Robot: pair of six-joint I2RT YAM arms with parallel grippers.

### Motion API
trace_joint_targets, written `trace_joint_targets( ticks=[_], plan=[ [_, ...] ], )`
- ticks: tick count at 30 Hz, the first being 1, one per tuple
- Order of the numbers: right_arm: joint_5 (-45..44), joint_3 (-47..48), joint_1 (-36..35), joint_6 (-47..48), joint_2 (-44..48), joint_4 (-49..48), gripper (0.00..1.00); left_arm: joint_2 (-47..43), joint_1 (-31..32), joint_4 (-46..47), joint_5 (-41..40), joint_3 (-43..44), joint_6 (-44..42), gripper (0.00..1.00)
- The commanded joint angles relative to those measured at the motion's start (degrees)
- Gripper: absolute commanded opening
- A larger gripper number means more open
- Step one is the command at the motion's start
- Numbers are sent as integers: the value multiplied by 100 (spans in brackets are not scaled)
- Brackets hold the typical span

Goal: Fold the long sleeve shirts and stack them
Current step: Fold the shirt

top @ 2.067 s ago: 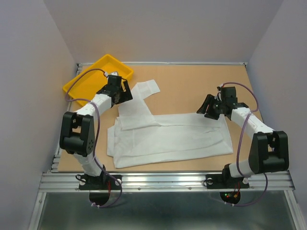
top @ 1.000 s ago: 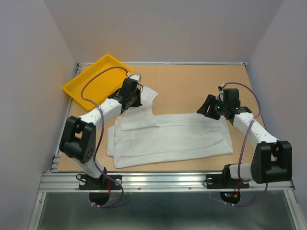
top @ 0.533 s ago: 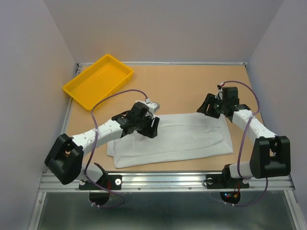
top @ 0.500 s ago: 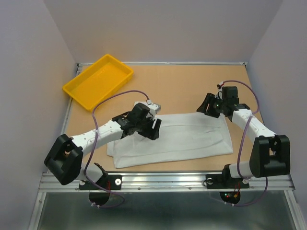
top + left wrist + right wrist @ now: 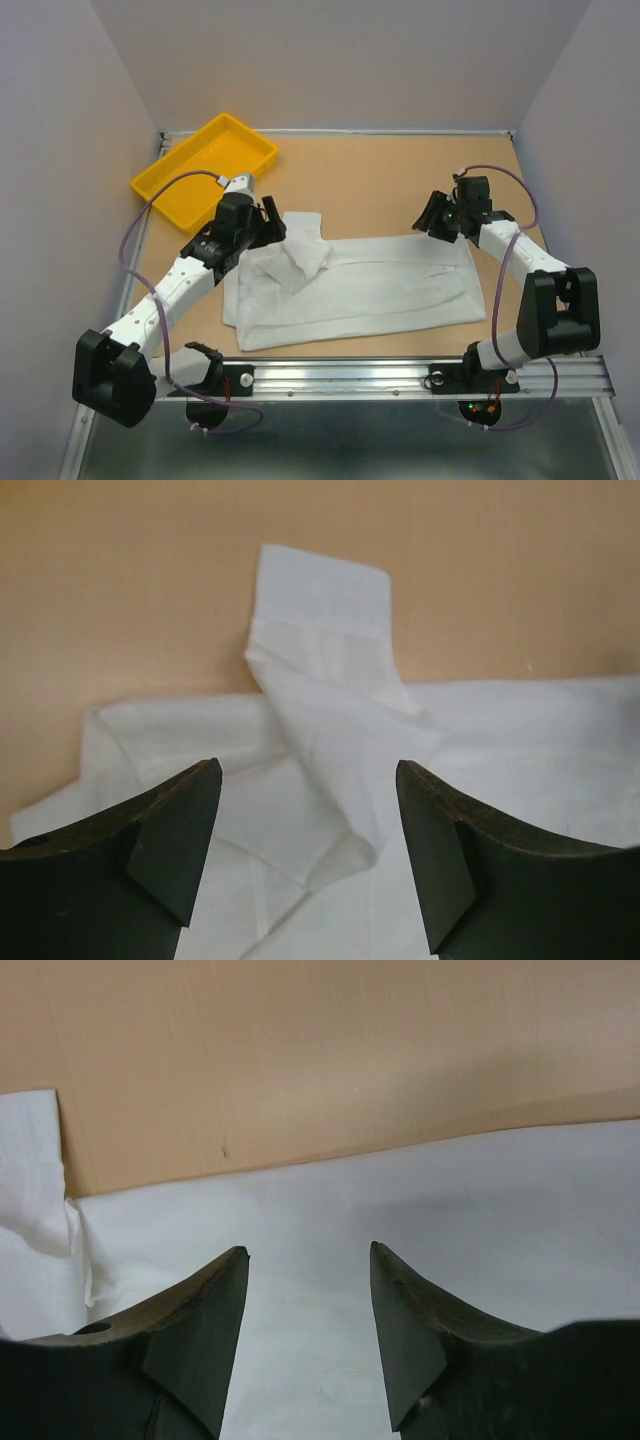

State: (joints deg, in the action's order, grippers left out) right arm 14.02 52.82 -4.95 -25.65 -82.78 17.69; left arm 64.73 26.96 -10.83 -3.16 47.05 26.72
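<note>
A tan wooden table (image 5: 385, 175) fills a booth with pale lilac walls, seen from above and behind two white-and-black robot arms. A white long sleeve shirt (image 5: 385, 290) lies spread flat across the middle of the table, its length running left to right. One sleeve (image 5: 300, 248) is doubled over onto the shirt's left end, with its cuff reaching past the far edge onto bare wood. A yellow tray (image 5: 205, 168) sits at the far left corner, apart from the shirt. The left gripper (image 5: 270, 222) hovers at the shirt's far left corner, between the tray and the sleeve. The right gripper (image 5: 432, 215) hovers over the shirt's far right corner.

From the left wrist camera, the left gripper (image 5: 305, 780) has its two dark fingers (image 5: 165, 825) spread wide (nothing lies between them). Beyond them the sleeve (image 5: 325, 675) crosses the white cloth at a slant, and its squared cuff rests on the table (image 5: 120, 590).

From the right wrist camera, the right gripper (image 5: 307, 1252) also has its jaws parted and grips nothing. Smooth white shirt (image 5: 480, 1210) fabric lies under and beyond the fingers, and its straight edge meets the bare table (image 5: 350, 1050) further out.
</note>
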Motion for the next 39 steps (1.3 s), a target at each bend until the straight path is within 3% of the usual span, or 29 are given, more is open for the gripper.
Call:
trace_joint_targets(
  ticks=[1, 8, 14, 20, 29, 39],
  plan=[
    [-303, 203, -32, -273, -221, -345, 56, 240, -682, 432, -151, -161, 509, 76],
    [-102, 124, -23, -449, -431, -583, 49, 1278, -1184, 784, 605, 15, 685, 59],
    [-101, 62, 11, -792, -747, -662, 43, 1972, -1316, 977, 711, 129, 782, 42],
    [-58, -96, 432, -906, -1003, -916, 37, 2570, -1553, 1276, 764, 147, 843, 34],
    [-294, -219, 881, -1082, -1495, -1391, 35, 3125, -1905, 1575, 738, 279, 931, 33],
    [-690, -307, 1584, -1214, -1451, -1541, 34, 2791, -2335, 1593, 756, -11, 1072, 34]
  ],
)
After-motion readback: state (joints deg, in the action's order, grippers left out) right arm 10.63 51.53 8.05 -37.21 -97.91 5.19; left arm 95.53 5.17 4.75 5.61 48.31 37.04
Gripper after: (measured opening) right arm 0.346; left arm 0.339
